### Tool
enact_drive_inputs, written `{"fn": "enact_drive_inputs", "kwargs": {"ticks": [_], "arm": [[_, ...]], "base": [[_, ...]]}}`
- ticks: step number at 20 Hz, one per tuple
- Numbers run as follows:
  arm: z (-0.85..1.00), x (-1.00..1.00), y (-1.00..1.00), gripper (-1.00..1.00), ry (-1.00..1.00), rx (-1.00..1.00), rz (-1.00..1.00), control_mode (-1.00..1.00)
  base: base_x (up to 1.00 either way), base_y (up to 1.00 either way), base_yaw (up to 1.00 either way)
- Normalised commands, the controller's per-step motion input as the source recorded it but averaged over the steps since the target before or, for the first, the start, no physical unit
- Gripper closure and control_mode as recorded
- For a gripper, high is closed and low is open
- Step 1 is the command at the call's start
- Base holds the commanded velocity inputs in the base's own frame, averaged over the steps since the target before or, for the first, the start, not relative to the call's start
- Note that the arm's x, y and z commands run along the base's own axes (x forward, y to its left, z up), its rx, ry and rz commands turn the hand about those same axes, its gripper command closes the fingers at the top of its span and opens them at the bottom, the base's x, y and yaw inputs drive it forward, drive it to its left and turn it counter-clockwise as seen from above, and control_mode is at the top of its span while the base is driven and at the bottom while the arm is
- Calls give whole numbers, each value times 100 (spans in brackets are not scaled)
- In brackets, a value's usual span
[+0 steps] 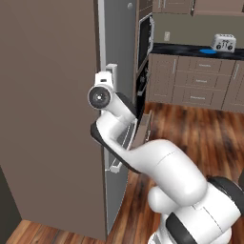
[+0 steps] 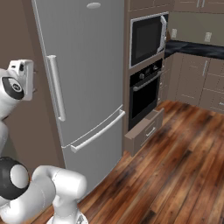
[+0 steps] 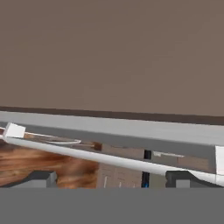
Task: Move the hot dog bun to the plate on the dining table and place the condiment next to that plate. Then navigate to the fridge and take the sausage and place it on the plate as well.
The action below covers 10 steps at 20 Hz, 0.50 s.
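Fridge (image 2: 83, 87) fills upper left and centre of right base view: tall, grey, doors shut, one long upright handle (image 2: 57, 87) on the upper door, a slanted bar on the lower drawer. In left base view it shows edge-on, centre frame, beside a broad brown side panel (image 1: 47, 119).

Oven stack (image 2: 146, 65) just right of fridge, upper middle of right base view. Far worktop (image 1: 190, 49) at upper right of left base view carries a toaster (image 1: 223, 43).

Arm raised toward the fridge's door edge; pincer (image 3: 109, 177) at bottom of hand view, fingertips (image 3: 41, 177) set wide apart, nothing between them. The upright handle crosses the hand view as a pale bar, just past the tips.

Progress, as judged: robot is at the fridge, so the last stage is in hand. Door not yet opened. Plate, bun and condiment out of frame; cannot confirm those steps.

Sausage: presumably inside the shut fridge; its look cannot be told.
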Motion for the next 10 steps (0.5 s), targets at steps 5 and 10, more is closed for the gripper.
{"fn": "enact_drive_inputs", "kwargs": {"ticks": [5,10], "arm": [[-27,4,0,-100,0,-7,0,-100],[-11,24,0,-100,0,-1,0,-100]], "base": [[0,0,0],[0,0,0]]}}
